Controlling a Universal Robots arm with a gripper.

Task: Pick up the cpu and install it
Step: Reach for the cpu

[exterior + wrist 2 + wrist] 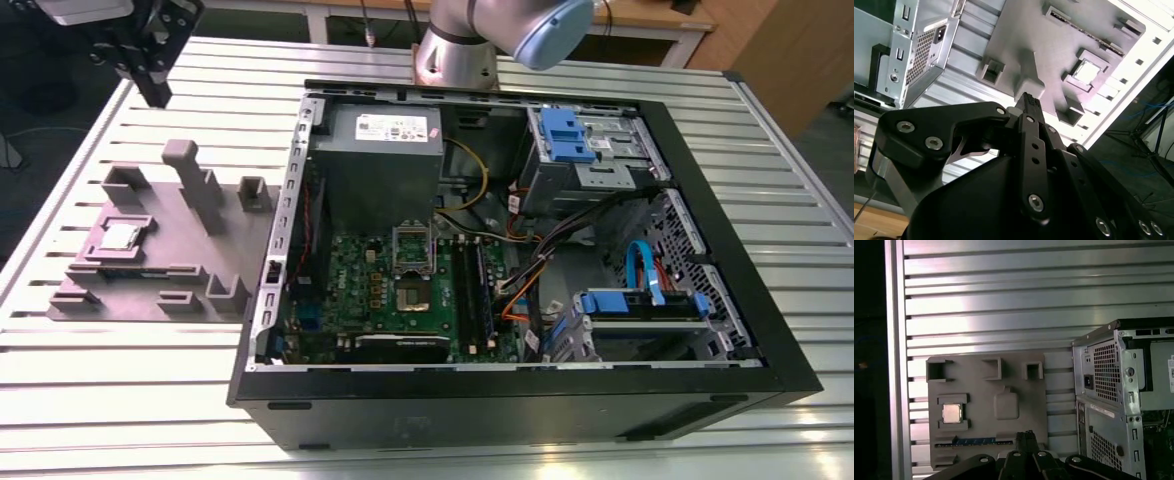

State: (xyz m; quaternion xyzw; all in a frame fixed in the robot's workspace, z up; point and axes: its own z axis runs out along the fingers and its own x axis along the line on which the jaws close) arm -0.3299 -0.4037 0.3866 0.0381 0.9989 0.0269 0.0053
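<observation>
- We see the cpu [120,236] lying flat in a square recess of the purple-grey tray [180,275], silvery top up, on the side of the tray toward the exterior view's left.
- In both wrist views the cpu [1087,73] [952,413] sits in that same recess, framed by raised blocks of the tray [1054,45] [1019,385].
- The pincer [156,98] hangs in the air above the far corner of the slatted metal table [134,400], at the exterior view's left, beyond the tray and well apart from the cpu.
- We read the pincer's fingers as pressed together with nothing between them; in both wrist views the pincer [1029,98] [1027,434] shows its dark tips side by side.
- The open computer case [534,400] lies on the table just beside the tray, toward the exterior view's right.
- Inside the case we see the green motherboard [400,290] near its middle, and the grey power supply [380,140] behind it.
- The arm [467,40] stands at the far edge of the table, behind the case.
</observation>
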